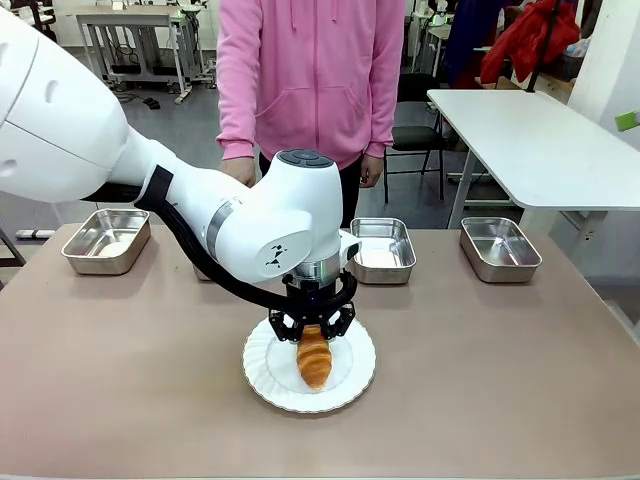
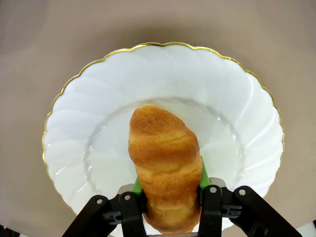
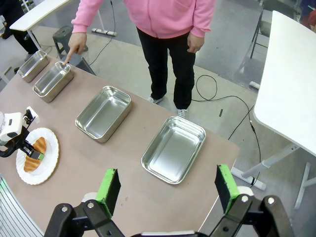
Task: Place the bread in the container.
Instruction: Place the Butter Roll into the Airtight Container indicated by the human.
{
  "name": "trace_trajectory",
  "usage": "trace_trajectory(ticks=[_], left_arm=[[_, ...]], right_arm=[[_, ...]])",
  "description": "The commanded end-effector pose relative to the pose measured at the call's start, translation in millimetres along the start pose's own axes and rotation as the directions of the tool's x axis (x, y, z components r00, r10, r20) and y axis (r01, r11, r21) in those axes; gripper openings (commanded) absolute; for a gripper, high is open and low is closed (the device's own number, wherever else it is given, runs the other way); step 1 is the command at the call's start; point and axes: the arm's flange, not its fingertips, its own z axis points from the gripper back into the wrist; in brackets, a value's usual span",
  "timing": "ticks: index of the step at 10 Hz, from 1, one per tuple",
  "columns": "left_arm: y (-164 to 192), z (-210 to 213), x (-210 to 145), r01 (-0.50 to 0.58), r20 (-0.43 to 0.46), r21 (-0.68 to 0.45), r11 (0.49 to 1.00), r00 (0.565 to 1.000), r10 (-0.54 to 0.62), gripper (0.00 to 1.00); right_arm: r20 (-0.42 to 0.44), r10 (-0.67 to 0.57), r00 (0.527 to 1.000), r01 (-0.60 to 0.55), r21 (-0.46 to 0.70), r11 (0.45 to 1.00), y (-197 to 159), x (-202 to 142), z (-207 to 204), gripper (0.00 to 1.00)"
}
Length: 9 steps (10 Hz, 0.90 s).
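While the person's finger (image 3: 69, 53) points into the second container (image 3: 51, 80) from the left, the left gripper (image 1: 313, 335) pinches the bread (image 2: 165, 165) at its far end, on the white plate (image 2: 89, 98). It's the grasping step; next comes lifting and carrying far-left. Out right, the right gripper (image 3: 168, 190) hangs spread wide, empty.

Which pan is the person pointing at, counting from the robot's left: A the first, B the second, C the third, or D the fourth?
B: in the right wrist view the person's hand points a finger down at the second pan.
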Motion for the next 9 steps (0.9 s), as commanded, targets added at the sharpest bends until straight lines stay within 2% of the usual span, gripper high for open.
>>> trace_trajectory(ticks=[1, 3, 5, 7, 9], left_arm=[[0, 0, 0, 0.000, 0.000, 0.000, 1.000, 1.000, 0.000, 0.42], [34, 50, 24, -0.021, 0.119, -0.023, 1.000, 0.993, 0.023, 0.41], [72, 105, 53, 0.005, 0.170, -0.038, 0.999, 0.986, 0.002, 0.41], [118, 131, 109, 0.091, 0.139, -0.076, 0.993, 0.987, -0.080, 0.41], [158, 131, 164, 0.134, 0.138, -0.076, 0.988, 0.983, -0.123, 0.41]], right_arm=[[0.021, 0.009, 1.000, -0.009, 0.015, 1.000, -2, 0, 0, 1.00], [0.021, 0.009, 1.000, -0.009, 0.015, 1.000, -2, 0, 0, 1.00], [0.021, 0.009, 1.000, -0.009, 0.015, 1.000, -2, 0, 0, 1.00], [0.021, 0.009, 1.000, -0.009, 0.015, 1.000, -2, 0, 0, 1.00], [0.021, 0.009, 1.000, -0.009, 0.015, 1.000, -2, 0, 0, 1.00]])
